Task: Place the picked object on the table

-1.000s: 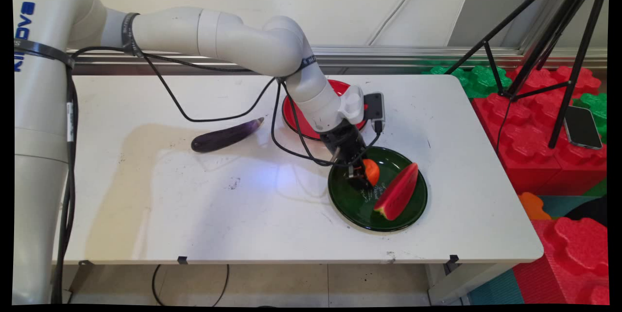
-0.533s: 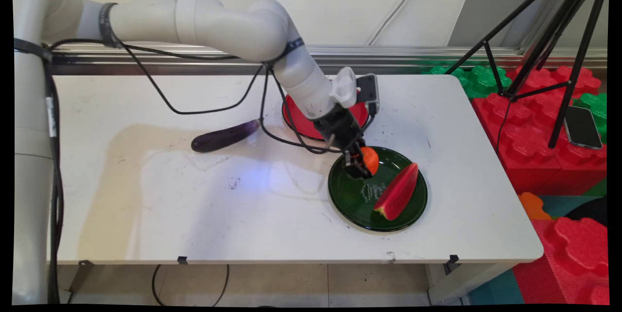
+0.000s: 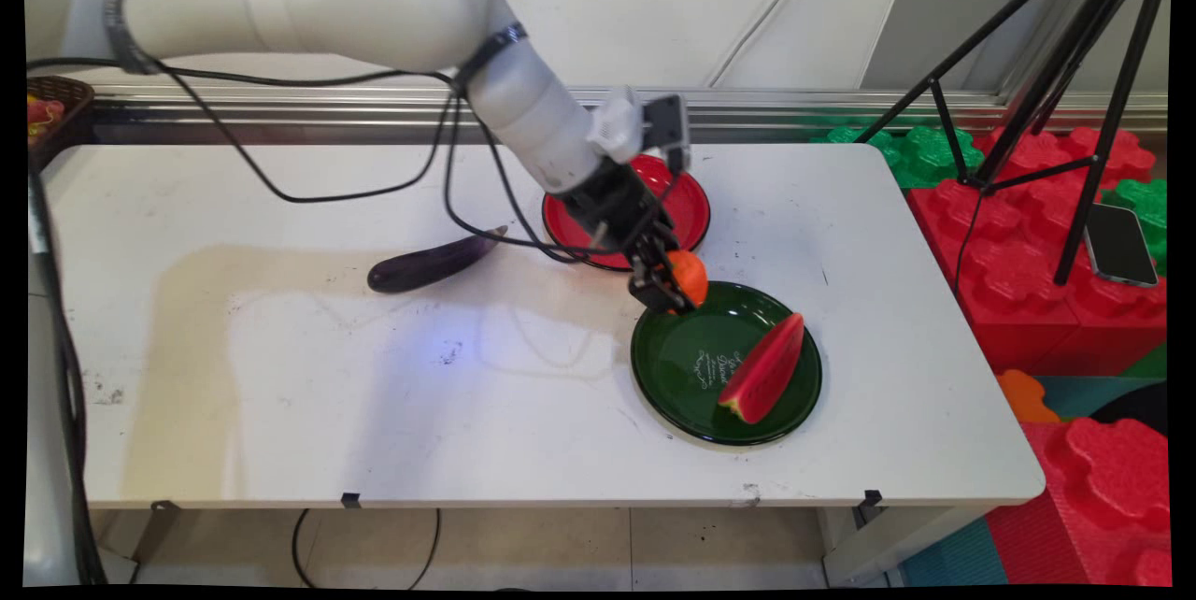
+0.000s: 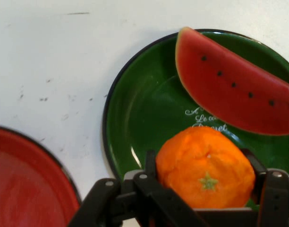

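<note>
The white rectangular table (image 3: 280, 376) carried everything in reach of the arm. On its right half lay a round dark green plate with white lettering (image 3: 687, 366), and just behind that, toward the wall, a round red plate (image 3: 691, 203), the two close together but with a strip of table showing between them in the hand view. A long, glossy dark purple eggplant (image 3: 434, 261) lay on the bare table left of the red plate, well apart from the green one. A red wedge of watermelon with a thin green rind and black seeds (image 3: 764, 368) rested on the right side of the green plate.

The black two-finger gripper (image 3: 665, 280) hung in the air over the far left rim of the green plate, tilted down to the right, and was clamped on a small round orange tangerine with a green stem star (image 3: 690, 276). The hand view showed the fingers (image 4: 151, 165) pressed against the fruit's two sides, with the green plate (image 4: 144, 118) and the watermelon wedge (image 4: 229, 85) beyond it and the red plate's edge (image 4: 36, 189) at lower left. The tangerine (image 4: 205, 165) was clear of the plate and touched nothing but the gripper (image 4: 205, 172). Black cables looped from the arm above the eggplant and the red plate.
</note>
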Controlling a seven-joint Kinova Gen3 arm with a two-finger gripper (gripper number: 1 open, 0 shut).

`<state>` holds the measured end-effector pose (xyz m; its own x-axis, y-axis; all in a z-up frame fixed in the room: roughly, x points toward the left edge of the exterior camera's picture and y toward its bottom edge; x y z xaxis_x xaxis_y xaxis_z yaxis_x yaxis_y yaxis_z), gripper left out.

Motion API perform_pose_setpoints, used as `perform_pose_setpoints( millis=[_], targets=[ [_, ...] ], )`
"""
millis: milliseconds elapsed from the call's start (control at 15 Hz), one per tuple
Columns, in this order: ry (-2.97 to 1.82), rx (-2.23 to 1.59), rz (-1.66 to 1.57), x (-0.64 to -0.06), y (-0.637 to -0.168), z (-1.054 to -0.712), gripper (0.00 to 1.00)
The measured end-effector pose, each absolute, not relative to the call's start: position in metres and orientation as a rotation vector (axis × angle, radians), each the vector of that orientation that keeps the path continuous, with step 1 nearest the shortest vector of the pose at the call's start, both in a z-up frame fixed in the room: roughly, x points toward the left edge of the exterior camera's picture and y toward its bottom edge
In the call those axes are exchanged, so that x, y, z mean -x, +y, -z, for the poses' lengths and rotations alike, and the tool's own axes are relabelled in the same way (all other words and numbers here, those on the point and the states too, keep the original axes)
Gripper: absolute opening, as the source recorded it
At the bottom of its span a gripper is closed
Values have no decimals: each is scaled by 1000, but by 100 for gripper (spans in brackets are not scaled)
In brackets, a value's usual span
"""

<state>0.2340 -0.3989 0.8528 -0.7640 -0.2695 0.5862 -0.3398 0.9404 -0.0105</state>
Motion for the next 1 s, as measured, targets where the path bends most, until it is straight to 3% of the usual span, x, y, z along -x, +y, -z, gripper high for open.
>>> perform_pose_setpoints(
  millis=[467, 1000],
  targets=[
    [-2489, -471, -166, -289, -373, -882, 0],
    [-2553, -533, -168, -349, -355, -883, 0]
  ],
)
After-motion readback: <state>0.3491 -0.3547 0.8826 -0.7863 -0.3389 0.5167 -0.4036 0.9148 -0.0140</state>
